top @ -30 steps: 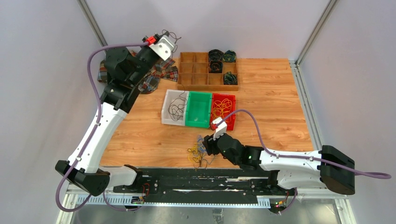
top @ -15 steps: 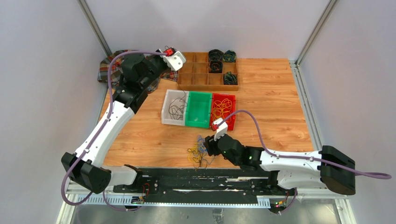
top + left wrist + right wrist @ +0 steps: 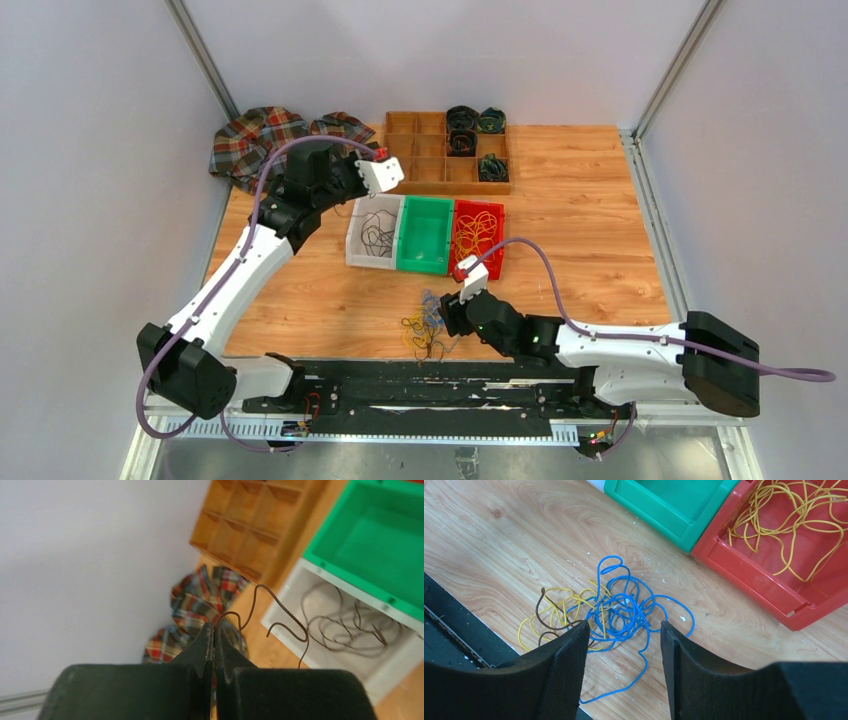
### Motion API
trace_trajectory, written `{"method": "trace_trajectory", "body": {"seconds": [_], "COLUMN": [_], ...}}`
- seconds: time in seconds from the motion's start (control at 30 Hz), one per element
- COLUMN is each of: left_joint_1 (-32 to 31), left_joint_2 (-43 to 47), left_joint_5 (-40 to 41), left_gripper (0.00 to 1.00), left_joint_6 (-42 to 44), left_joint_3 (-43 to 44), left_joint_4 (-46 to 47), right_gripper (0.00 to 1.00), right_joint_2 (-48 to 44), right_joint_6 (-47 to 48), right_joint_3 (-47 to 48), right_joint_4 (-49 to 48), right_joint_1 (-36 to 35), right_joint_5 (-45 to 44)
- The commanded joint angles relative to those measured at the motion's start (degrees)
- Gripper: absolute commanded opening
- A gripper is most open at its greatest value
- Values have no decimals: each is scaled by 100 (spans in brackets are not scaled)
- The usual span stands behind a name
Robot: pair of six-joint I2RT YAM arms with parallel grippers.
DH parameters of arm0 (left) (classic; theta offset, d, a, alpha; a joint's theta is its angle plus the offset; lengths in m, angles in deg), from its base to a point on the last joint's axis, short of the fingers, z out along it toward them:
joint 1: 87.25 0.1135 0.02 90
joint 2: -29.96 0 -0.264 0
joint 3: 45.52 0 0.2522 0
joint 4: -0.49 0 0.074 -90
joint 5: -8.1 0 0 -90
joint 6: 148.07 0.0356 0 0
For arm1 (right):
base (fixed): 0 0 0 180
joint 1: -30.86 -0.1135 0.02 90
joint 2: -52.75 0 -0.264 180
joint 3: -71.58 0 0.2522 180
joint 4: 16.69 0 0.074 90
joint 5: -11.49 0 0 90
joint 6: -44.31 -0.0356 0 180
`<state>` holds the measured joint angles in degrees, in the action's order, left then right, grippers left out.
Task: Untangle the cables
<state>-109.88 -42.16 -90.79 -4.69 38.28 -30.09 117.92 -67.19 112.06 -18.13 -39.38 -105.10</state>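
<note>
— Where are the cables (image 3: pixel 616 611)?
— A blue, yellow and brown clump on the worktop (image 3: pixel 484 530), just before the green bin (image 3: pixel 659 505); the right end effector (image 3: pixel 623 630) hangs over it, jaws apart.
— And the left end effector (image 3: pixel 214 632)?
— Clenched on one thin brown cable (image 3: pixel 261 585), above the white bin (image 3: pixel 397 666).

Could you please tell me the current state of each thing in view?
left gripper, shut on one dark cable
right gripper, open above the tangle
tangle, knotted blue, yellow and dark strands
white bin, holds loose dark cables
green bin, empty
red bin, holds yellow cables
</note>
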Motion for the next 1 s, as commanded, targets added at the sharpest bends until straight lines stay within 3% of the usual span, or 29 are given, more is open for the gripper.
{"method": "trace_trajectory", "body": {"seconds": [0.0,0.3,0.5,0.7,0.97], "left_joint_1": [4,-340,-391,-290,36], "left_joint_2": [-30,-528,-1247,-1512,-1763], "left_joint_5": [11,-507,-821,246,988], "left_gripper": [0,0,0,0,0], "left_joint_6": [-171,-1525,-2679,-1931,-1150], "left_joint_3": [-78,4,666,194,-542], "left_joint_4": [-937,-1176,-1262,-724,346], "right_gripper": [54,54,54,54,54], "right_joint_2": [83,187,222,307,619], "right_joint_6": [-114,-129,-181,-211,-188], "right_joint_3": [-20,51,53,96,255], "right_joint_4": [-88,-29,52,125,131], "right_joint_1": [-16,-16,-16,-14,-3], "right_joint_5": [-114,-184,-233,-250,-180]}}
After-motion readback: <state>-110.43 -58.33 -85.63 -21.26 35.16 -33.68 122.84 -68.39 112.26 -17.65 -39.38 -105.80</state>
